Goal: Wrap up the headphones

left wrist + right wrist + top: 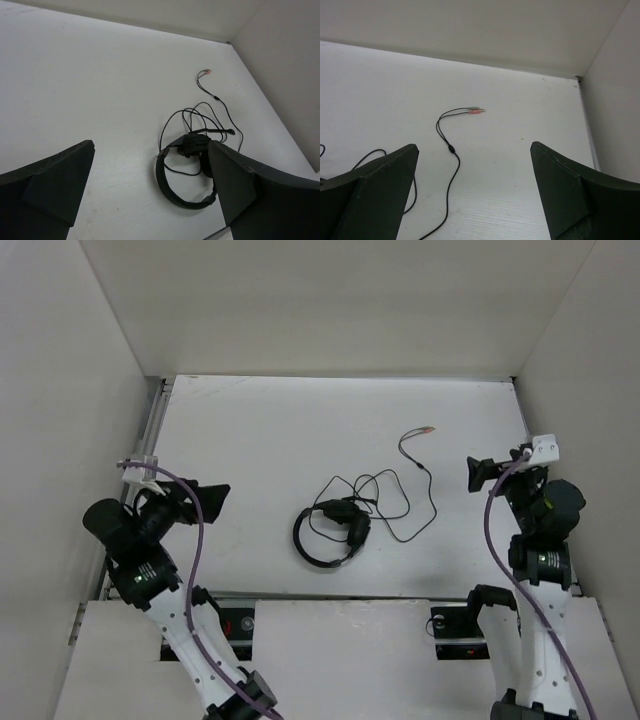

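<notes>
Since the headphones (332, 533) lie flat near the middle of the table (250, 430), with their thin cable (428, 512) strewn in loose, crossing loops toward the far right, the cord looks like the main source of trouble. A pinch that catches only one strand of a loop could tighten the rest into a knot. It could also drag the light headset sideways rather than gather the slack. The cable lies flat against the surface, so fingers coming down for it may scrape the table or close on nothing. Some loops seem to run across the headband, though the overhead view is too coarse to say which passes over which. If they do, lifting the band first would pull the tangle up with it. The split end with its two small plugs (476, 111) lies loose and could snag while being wound. The headphones sit between the arms, well apart from both. The left gripper (205, 502) is off to their left and the right gripper (480, 473) off to their right, nearer the cable's outer loop. Both grippers have their jaws spread wide and hold nothing.
</notes>
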You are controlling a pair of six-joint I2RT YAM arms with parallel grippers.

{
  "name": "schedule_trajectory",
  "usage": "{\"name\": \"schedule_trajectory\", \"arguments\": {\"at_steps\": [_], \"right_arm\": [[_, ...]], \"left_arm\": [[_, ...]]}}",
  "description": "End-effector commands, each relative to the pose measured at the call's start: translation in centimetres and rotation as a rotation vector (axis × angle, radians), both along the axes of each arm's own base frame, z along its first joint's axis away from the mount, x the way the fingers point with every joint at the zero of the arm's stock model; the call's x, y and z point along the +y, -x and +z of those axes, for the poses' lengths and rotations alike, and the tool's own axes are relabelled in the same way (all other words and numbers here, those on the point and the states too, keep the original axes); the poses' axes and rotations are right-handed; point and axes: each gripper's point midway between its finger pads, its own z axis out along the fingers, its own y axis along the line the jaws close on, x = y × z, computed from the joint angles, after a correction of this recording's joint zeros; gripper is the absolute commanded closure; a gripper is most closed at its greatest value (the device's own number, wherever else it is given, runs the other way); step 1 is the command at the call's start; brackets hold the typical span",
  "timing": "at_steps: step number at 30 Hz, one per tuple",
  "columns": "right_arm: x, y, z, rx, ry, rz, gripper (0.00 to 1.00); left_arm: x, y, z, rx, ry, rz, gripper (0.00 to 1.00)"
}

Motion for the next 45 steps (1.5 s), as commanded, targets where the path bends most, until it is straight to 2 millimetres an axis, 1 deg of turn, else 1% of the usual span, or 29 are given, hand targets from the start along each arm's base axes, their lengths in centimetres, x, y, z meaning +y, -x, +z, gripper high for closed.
{"name": "schedule_trajectory", "arguments": {"at_steps": [1,2,4,6,7,8,10,12,14,15,16,18,19,22,24,27,30,36,39,42,43,45], "right_arm": [[0.5,-1.7,0.5,-0.013,-0.025,0.034,0.0],[0.3,-2.1,0.0,0.004,-0.014,0.032,0.0],[-0.1,-2.8,-0.7,0.029,-0.004,0.019,0.0],[-0.2,-3.4,-1.1,0.042,-0.011,0.016,0.0],[-0.3,-3.6,-1.3,0.048,-0.016,0.014,0.0],[-0.2,-3.8,-1.5,0.056,-0.019,0.017,0.0],[-0.2,-4.0,-1.9,0.069,-0.019,0.02,0.0],[-0.1,-4.1,-2.5,0.086,-0.013,0.023,0.0],[-0.1,-4.3,-2.8,0.104,-0.012,0.027,0.0],[-0.1,-4.4,-3.1,0.115,-0.011,0.028,0.0],[0.0,-4.4,-3.2,0.123,-0.013,0.03,0.0],[0.0,-4.6,-3.8,0.144,-0.017,0.032,0.0],[0.0,-4.8,-4.0,0.156,-0.019,0.032,0.0],[-0.2,-5.0,-4.6,0.183,-0.023,0.027,0.0],[-0.4,-5.3,-4.8,0.193,-0.024,0.025,0.0],[-0.7,-5.5,-4.9,0.2,-0.024,0.017,0.0],[-1.6,-5.6,-5.2,0.199,-0.03,-0.012,0.0],[-3.2,-5.2,-5.4,0.186,-0.051,-0.057,0.0],[-3.5,-4.9,-5.1,0.173,-0.063,-0.064,0.0],[-3.7,-4.7,-5.1,0.161,-0.073,-0.064,0.0],[-3.8,-4.6,-5.0,0.153,-0.079,-0.068,0.0],[-3.8,-4.6,-4.8,0.146,-0.086,-0.067,0.0]], "left_arm": [[-0.4,-0.1,-2.1,0.083,-0.007,-0.024,0.0],[0.2,-0.5,-3.4,0.124,-0.051,0.002,0.0],[2.0,-1.8,-6.9,0.249,-0.173,0.083,0.0],[3.2,-3.3,-9.4,0.349,-0.291,0.156,0.01],[3.3,-3.8,-10.3,0.374,-0.348,0.177,0.03],[3.0,-4.3,-10.6,0.37,-0.406,0.19,0.04],[1.7,-4.9,-10.3,0.338,-0.452,0.185,0.03],[1.0,-5.5,-9.9,0.347,-0.445,0.165,0.02],[0.2,-5.6,-10.2,0.386,-0.451,0.13,0.02],[-0.8,-5.5,-10.5,0.409,-0.462,0.092,0.02],[-1.3,-5.3,-10.6,0.415,-0.466,0.074,0.02],[-3.1,-4.7,-11.4,0.447,-0.467,0.007,0.02],[-4.0,-4.1,-12.2,0.483,-0.473,-0.033,0.03],[-5.6,-2.7,-14.6,0.555,-0.545,-0.116,0.04],[-6.7,-1.6,-15.9,0.581,-0.602,-0.17,0.04],[-8.5,-0.5,-17.2,0.618,-0.63,-0.239,0.04],[-10.0,0.2,-18.8,0.704,-0.606,-0.263,0.04],[-12.7,2.3,-21.4,0.869,-0.509,-0.322,0.06],[-13.6,2.4,-22.5,0.916,-0.479,-0.318,0.07],[-14.5,2.1,-23.0,0.946,-0.459,-0.309,0.08],[-15.1,2.1,-23.4,0.967,-0.446,-0.3,0.1],[-15.5,2.0,-24.0,0.986,-0.437,-0.29,0.12]]}}
